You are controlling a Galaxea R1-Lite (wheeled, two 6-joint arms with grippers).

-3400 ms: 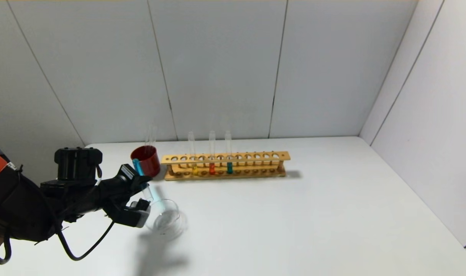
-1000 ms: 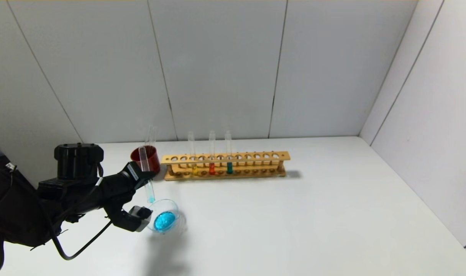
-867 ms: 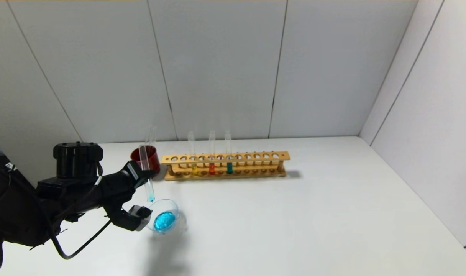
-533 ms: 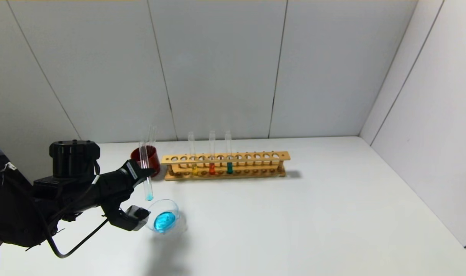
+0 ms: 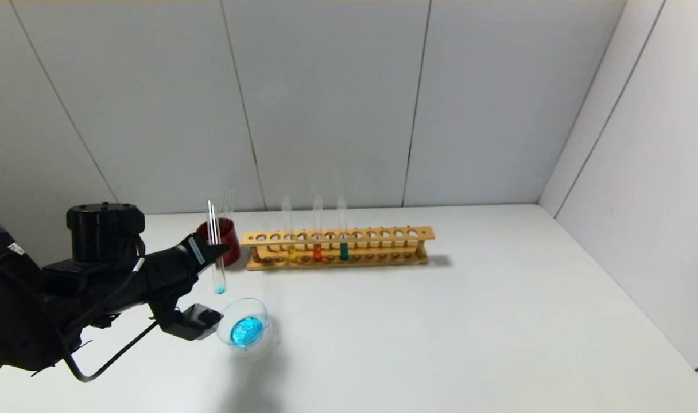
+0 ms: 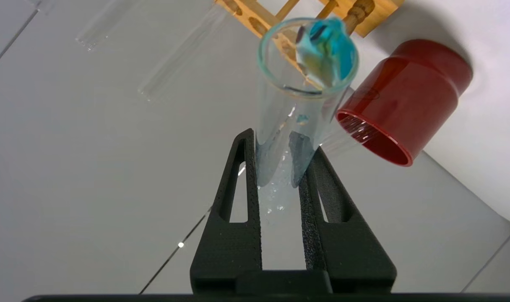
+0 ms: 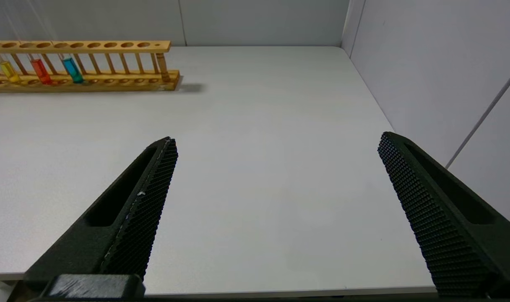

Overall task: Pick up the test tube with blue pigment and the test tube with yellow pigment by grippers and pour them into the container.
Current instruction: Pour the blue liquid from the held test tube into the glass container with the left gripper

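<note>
My left gripper [image 5: 214, 250] is shut on the test tube with blue pigment [image 5: 215, 252] and holds it nearly upright above the table, just behind and left of the container [image 5: 260, 312]. Only a trace of blue is left at the tube's bottom. In the left wrist view the tube [image 6: 305, 54] sits between the black fingers [image 6: 244, 176] of the left gripper [image 6: 280, 144]. The clear container holds a pool of bright blue liquid. The test tube with yellow pigment [image 5: 290, 250] stands in the wooden rack [image 5: 383, 234]; it also shows in the right wrist view [image 7: 7, 71]. My right gripper [image 7: 277, 140] is open and empty.
The dark-red cup [image 5: 227, 235] with a clear tube in it stands just behind the held tube, at the rack's left end. An orange-red tube [image 5: 317, 251] and a teal-green tube [image 5: 344, 250] stand in the rack. Walls close the back and right sides.
The left gripper turned the tube from tilted over the dish to nearly upright, then lifted it up and slightly back. The dish, clear before, now holds blue liquid.
</note>
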